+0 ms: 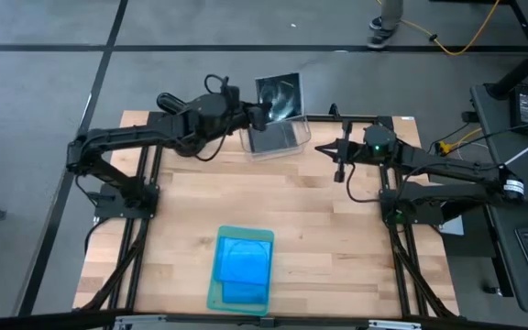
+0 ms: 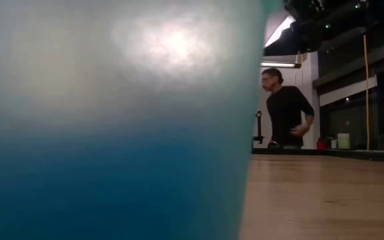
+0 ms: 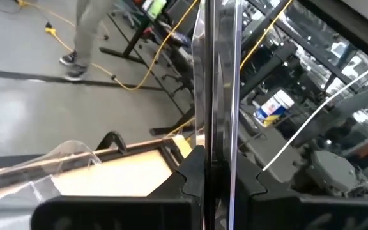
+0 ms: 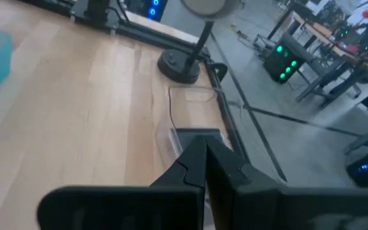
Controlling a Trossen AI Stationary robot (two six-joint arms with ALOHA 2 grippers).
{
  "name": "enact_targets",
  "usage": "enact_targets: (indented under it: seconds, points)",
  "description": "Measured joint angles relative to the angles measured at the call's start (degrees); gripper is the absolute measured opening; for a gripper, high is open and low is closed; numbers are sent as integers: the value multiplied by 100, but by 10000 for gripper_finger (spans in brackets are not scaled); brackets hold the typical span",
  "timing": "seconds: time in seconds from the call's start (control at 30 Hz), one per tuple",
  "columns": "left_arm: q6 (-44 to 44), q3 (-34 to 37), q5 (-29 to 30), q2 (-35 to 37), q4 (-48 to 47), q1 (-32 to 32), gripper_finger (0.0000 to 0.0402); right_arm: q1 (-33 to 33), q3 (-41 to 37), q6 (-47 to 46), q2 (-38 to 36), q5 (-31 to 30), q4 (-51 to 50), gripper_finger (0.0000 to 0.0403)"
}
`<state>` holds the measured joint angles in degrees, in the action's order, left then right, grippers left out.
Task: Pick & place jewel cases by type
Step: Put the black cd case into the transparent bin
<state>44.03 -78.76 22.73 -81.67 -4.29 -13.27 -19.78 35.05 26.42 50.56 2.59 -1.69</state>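
Wooden table (image 1: 319, 220) on a grey floor. The left gripper (image 1: 262, 114) is clamped on a dark grey jewel case (image 1: 279, 95), held above the clear bin (image 1: 275, 139) at the far edge. Blue jewel cases (image 1: 243, 264) lie on the pale green tray (image 1: 215, 291) near the front. The right gripper (image 1: 337, 158) hangs closed, empty. A person (image 2: 287, 110) stands in the room beyond.

Table (image 1: 319, 220) viewed from directly overhead; low view blocked at close range by green tray (image 2: 112, 100); tray (image 1: 242, 268) shared with overhead, lower centre.
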Motion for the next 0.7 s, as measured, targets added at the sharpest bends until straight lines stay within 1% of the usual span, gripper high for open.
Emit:
enact_targets:
  seconds: [0.3,0.4,0.5,0.7]
  points:
    - [82,-4,-433,-560,461,-439,16,-82,-2,209,-11,48,-372,7]
    - [140,-4,-616,-787,469,-549,16,-86,-2,258,-11,50,-374,7]
    - [189,-4,-648,-984,492,-633,16,-152,-2,262,-11,64,-391,7]
    - [329,-4,-822,-1418,621,-768,16,-389,-2,280,-11,390,-472,7]
